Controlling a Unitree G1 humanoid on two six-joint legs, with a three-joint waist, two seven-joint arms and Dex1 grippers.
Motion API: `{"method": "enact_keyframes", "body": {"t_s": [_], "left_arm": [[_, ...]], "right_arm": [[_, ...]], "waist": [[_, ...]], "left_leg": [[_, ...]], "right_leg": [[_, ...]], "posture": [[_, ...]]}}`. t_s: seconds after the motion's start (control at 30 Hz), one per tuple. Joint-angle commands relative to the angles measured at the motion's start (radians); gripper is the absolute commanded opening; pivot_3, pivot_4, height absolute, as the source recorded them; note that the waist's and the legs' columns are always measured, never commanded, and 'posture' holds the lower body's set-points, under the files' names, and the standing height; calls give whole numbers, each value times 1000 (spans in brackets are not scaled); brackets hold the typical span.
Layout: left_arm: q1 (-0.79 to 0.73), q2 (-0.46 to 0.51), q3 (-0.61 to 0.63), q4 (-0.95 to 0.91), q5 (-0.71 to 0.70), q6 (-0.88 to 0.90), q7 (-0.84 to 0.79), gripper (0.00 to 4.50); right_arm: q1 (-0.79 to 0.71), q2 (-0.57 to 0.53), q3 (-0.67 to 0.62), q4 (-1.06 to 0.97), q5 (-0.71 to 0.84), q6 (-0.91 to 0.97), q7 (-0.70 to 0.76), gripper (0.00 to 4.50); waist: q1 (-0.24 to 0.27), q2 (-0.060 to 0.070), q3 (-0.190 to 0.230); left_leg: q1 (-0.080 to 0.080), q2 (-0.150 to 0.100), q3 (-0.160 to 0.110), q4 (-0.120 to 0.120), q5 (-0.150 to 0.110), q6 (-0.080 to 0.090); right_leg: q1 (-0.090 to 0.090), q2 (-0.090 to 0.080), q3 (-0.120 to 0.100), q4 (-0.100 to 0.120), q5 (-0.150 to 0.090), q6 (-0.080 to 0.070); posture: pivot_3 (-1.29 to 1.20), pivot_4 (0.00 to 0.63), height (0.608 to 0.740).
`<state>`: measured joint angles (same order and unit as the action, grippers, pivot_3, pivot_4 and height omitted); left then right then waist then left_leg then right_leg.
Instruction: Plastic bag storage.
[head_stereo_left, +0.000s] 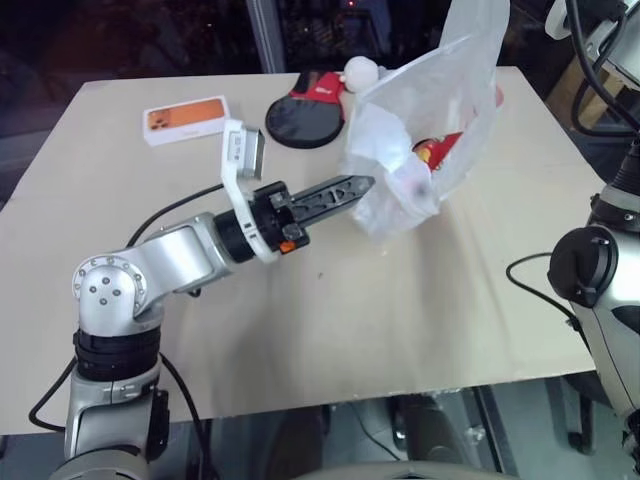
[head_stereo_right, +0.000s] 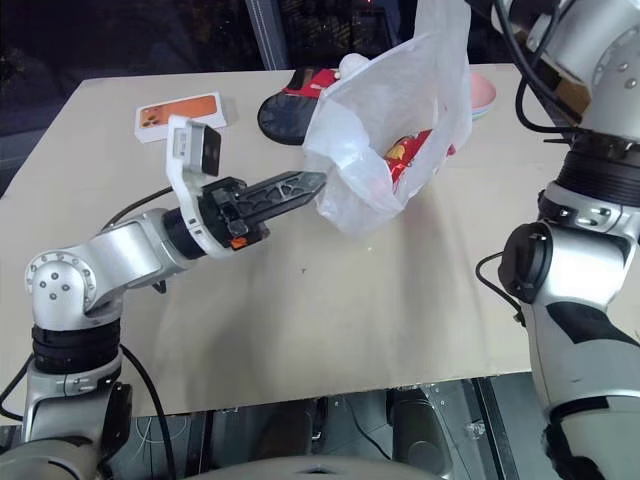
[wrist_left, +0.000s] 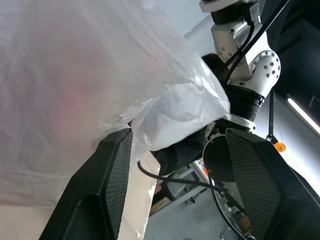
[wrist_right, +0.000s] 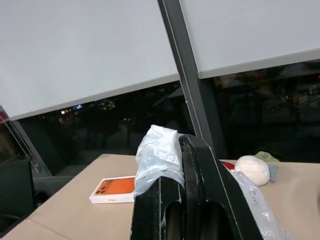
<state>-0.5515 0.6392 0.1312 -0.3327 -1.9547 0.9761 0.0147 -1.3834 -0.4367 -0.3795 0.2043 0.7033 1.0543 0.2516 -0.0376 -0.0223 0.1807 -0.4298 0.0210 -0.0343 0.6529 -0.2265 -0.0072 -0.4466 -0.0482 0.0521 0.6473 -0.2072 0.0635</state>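
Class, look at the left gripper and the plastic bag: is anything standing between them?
Nothing visible does. The left gripper, its jaws apart, points straight at the lower bulge of the plastic bag, with its tips right at the film. The right gripper is shut on the bag's top, holding it up above the table.

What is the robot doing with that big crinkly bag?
The robot is holding up the plastic bag over the table. Its right gripper is shut on the bag's top edge, so the bag hangs with its bottom near the tabletop. Something red sits inside it. The left gripper, jaws open, reaches in from the side to the bag's lower end. Behind lie an orange phone box, a table tennis paddle and a white ball.
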Motion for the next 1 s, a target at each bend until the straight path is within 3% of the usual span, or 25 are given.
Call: {"method": "enact_keyframes", "body": {"t_s": [0.03, 0.33, 0.6, 0.83, 1.0], "left_arm": [[-51, 8, -34, -2, -18, 7, 12, 3043], [-109, 3, -88, 24, 56, -39, 98, 3043], [-100, 60, -58, -41, 226, -33, 9, 3043], [-114, -20, -49, -43, 331, -85, -24, 3043], [-146, -41, -87, -43, 542, -116, -76, 3043]], "right_arm": [[-13, -1, -14, -49, 23, -15, -7, 0], [-10, 19, -13, -76, 46, 1, -27, 0], [1, 24, -18, -96, 67, 13, -41, 0], [7, 31, -7, -105, 80, 16, -42, 0], [17, 37, -9, -125, 88, 31, -49, 0]], "waist": [[0, 0, 0], [-2, 0, 0], [-1, 0, 0], [0, 0, 0], [0, 0, 0]], "left_leg": [[0, 0, 0, 0, 0, 0], [0, 0, 0, 0, 0, 0], [0, 0, 0, 0, 0, 0], [0, 0, 0, 0, 0, 0], [0, 0, 0, 0, 0, 0]], "right_leg": [[0, 0, 0, 0, 0, 0], [0, 0, 0, 0, 0, 0], [0, 0, 0, 0, 0, 0], [0, 0, 0, 0, 0, 0], [0, 0, 0, 0, 0, 0]], "posture": [[0, 150, 740], [0, 150, 740], [0, 150, 740], [0, 150, 740], [0, 150, 740]]}}
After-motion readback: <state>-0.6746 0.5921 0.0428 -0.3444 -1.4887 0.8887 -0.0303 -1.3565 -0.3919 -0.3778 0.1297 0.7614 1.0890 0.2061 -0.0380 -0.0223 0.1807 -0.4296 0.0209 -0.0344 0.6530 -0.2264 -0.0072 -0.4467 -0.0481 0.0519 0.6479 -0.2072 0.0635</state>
